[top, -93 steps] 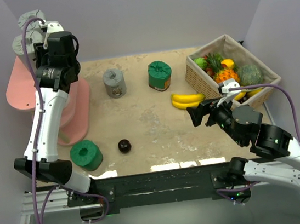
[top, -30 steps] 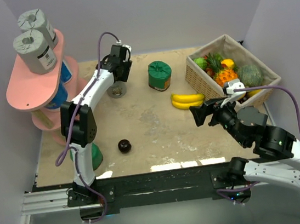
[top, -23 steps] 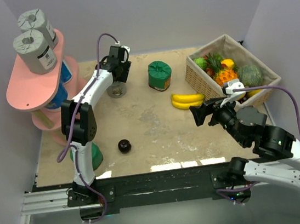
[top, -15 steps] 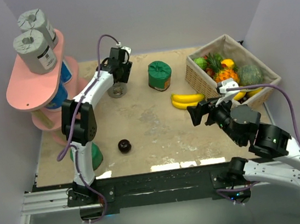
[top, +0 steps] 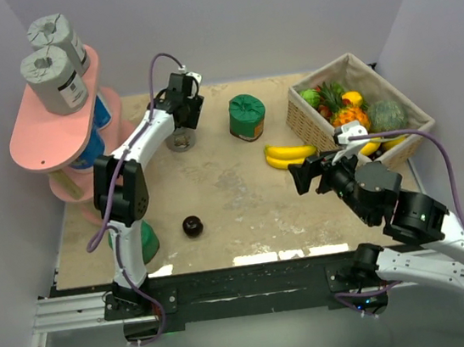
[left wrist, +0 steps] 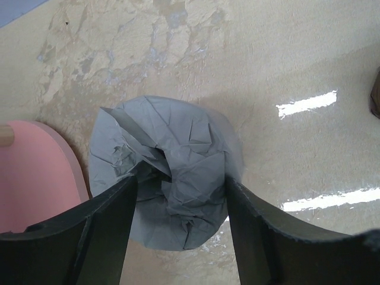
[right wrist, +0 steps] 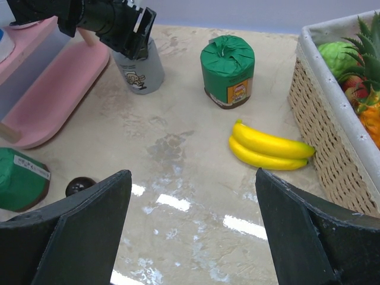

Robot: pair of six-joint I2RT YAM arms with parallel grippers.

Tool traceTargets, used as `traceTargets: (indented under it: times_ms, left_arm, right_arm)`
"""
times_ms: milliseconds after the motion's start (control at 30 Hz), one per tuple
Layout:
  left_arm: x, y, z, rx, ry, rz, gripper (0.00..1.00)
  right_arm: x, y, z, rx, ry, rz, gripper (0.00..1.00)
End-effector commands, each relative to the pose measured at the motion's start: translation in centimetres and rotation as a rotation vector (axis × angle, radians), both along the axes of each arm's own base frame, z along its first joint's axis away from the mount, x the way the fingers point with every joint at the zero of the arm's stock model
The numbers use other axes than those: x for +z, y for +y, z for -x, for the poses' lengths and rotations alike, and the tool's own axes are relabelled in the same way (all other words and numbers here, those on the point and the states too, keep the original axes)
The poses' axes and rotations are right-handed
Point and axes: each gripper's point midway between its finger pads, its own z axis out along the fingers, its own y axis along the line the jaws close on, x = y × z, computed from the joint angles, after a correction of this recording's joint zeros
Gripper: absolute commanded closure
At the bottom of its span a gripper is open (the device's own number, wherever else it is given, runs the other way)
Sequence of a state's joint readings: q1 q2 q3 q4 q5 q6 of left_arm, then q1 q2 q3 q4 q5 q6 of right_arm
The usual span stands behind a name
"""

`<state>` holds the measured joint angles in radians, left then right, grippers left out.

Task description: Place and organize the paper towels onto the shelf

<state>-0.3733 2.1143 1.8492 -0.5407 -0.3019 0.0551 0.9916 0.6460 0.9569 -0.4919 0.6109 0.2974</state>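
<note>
left gripper (top: 180, 126) moved over grey roll (left wrist: 169, 148) | glossy beige table (top: 235, 194) | lilac walls (top: 279, 13)

Two bananas (top: 289, 155) lie on the bench (top: 234, 192) just beside a wicker fruit basket (top: 307, 122); a dark ball (top: 192, 226) sits well apart.

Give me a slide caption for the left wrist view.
Left gripper open over a grey paper towel roll beside the pink shelf.

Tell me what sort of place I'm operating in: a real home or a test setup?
Most likely a staged test cell, not a home. Plain lavender walls box in a small stone-look table, and the household items look like props: a pink three-tier shelf, a wicker fruit basket, loose bananas.
</note>
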Motion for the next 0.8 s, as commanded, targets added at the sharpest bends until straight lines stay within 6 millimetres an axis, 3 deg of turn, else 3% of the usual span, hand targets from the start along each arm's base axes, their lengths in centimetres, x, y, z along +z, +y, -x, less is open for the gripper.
traceTargets:
  times_ms: [0, 167, 467, 767]
  left_arm:
    - [4.9, 0.0, -0.1, -0.015, -0.078, 0.049, 0.33]
    - [3.5, -0.2, 0.3, -0.030, -0.057, 0.049, 0.33]
    - [-0.6, 0.1, 0.1, -0.027, 0.004, 0.008, 0.33]
    - [-2.2, 0.2, 0.3, -0.028, 0.024, -0.008, 0.41]
  right_arm:
    - [1.2, 0.4, -0.5, -0.010, -0.031, -0.031, 0.11]
    - [0.8, 0.8, -0.6, -0.002, -0.021, -0.020, 0.11]
    - [1.0, 0.7, -0.7, -0.007, -0.028, -0.020, 0.11]
    - [1.1, 0.7, -0.8, -0.009, -0.032, -0.014, 0.11]
